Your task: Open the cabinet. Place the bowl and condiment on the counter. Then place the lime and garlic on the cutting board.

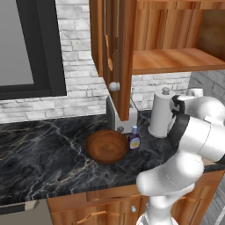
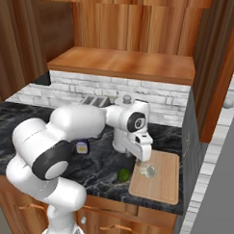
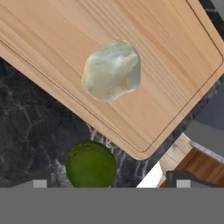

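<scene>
The cabinet [image 1: 115,44] stands open, its shelf [image 1: 176,59] bare. On the counter [image 1: 44,149] sit the dark wooden bowl [image 1: 107,146] and, right beside it, the blue-capped condiment [image 1: 134,139]. My gripper [image 2: 144,162] hangs open just above the left end of the cutting board [image 2: 159,181], holding nothing. The garlic [image 2: 148,171] lies on the board under it. In the hand view the garlic [image 3: 112,71] rests on the cutting board [image 3: 170,52], free of my gripper [image 3: 111,180]. The lime [image 3: 91,164] lies on the black counter just off the board's edge, as does the lime [image 2: 123,175] in the right base view.
A toaster [image 1: 121,115] and a tall paper-towel roll [image 1: 160,113] stand against the brick wall behind the bowl. The open cabinet door hangs over the toaster. A second open door [image 2: 222,70] stands right of the board. The counter's front edge runs close to the lime.
</scene>
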You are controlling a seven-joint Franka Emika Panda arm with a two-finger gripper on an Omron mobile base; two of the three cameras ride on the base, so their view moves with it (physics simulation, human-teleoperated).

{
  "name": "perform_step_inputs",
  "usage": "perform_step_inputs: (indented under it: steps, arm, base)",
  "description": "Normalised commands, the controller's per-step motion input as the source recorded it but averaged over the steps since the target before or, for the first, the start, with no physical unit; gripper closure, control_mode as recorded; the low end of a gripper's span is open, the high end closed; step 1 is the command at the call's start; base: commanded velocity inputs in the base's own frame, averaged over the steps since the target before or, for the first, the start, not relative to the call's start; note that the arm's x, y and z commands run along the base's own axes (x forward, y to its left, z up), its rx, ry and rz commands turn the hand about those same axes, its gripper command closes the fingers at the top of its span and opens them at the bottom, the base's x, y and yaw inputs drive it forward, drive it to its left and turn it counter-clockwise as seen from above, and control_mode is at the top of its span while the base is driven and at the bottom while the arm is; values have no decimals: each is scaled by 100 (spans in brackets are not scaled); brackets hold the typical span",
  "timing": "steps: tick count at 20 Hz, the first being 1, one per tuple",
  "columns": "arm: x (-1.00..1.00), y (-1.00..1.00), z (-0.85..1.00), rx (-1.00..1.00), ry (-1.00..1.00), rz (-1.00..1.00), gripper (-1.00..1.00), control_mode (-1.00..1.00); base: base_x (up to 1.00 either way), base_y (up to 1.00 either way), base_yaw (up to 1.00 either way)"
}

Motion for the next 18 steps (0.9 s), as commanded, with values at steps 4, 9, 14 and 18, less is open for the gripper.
perform_step_inputs:
  steps: [4,9,14,18]
  arm:
    - [-28,38,1,1,3,0,-100,-100]
    - [-5,0,-3,0,0,0,-100,-100]
    - [0,0,-18,0,0,1,-100,-100]
    - [0,0,-22,0,1,2,-100,-100]
  base:
    - [0,0,0]
    - [0,0,0]
    - [0,0,0]
    - [0,0,0]
